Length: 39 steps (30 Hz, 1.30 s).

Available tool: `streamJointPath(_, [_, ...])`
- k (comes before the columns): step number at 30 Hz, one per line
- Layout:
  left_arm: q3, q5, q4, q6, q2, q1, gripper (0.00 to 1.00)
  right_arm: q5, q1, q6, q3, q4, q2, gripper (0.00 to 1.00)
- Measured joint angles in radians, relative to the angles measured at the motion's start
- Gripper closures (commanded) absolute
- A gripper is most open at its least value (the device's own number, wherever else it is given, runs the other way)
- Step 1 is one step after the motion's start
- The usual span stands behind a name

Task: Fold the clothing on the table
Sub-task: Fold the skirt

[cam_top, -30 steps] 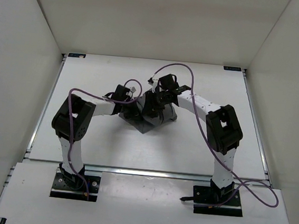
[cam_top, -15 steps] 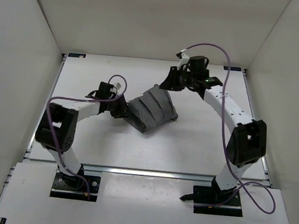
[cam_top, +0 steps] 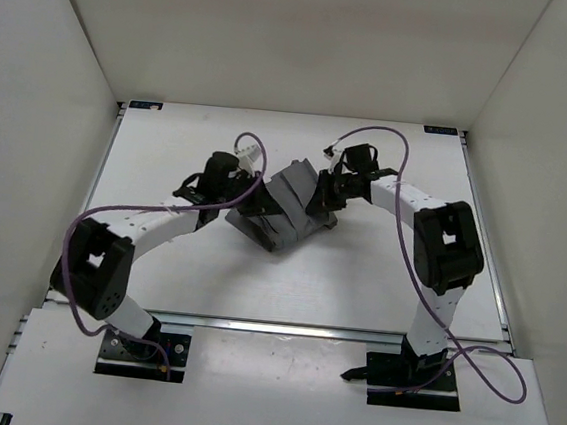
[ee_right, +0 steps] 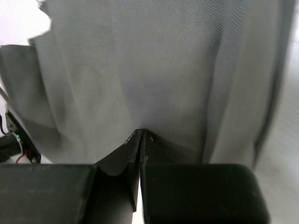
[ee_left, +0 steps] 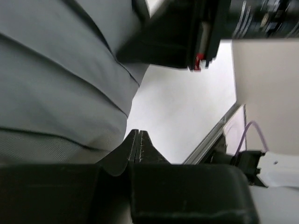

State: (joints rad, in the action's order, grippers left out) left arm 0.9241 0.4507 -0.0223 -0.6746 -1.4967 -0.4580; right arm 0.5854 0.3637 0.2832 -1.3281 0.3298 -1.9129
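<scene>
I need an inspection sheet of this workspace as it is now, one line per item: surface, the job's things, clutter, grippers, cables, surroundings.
Surface: matte white table, metal rail along its near edge.
Job's things: grey clothing, bunched in wrinkled folds near the table's middle, between the two arms.
Clutter: nothing seen.
Grippers: left gripper fingers shut, tips at the clothing's edge; right gripper fingers shut, tips against the fabric; a pinched fold cannot be confirmed for either.
Cables: purple cables loop loosely off both arms; one loop lies beside the right base.
Surroundings: white walls on three sides.
</scene>
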Motion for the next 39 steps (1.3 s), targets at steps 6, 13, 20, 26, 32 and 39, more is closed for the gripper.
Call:
streamJointPath(6, [-0.043, -0.04, 0.043, -0.034, -0.152, -0.068, 1.0, 0.026, 0.014, -0.025, -0.089, 0.005, -0.132, 1.0])
streamJointPath(13, [-0.092, -0.175, -0.001, -0.042, -0.187, -0.031, 0.99, 0.042, -0.022, -0.026, -0.095, -0.019, -0.139, 1.0])
streamJointPath(20, [-0.069, -0.179, -0.056, -0.011, -0.161, 0.042, 0.48, 0.094, -0.099, -0.008, -0.164, -0.013, -0.121, 0.51])
streamJointPath(26, [0.023, -0.206, -0.198, 0.076, -0.037, 0.087, 0.02, -0.039, -0.103, -0.039, -0.154, 0.003, 0.097, 0.13])
streamJointPath(32, [0.032, -0.312, -0.305, 0.168, 0.135, 0.142, 0.01, -0.153, -0.134, -0.083, -0.1, -0.008, 0.269, 0.07])
streamJointPath(39, [-0.058, -0.374, -0.393, 0.222, 0.219, 0.154, 0.02, -0.212, -0.195, -0.095, 0.08, 0.024, 0.274, 0.17])
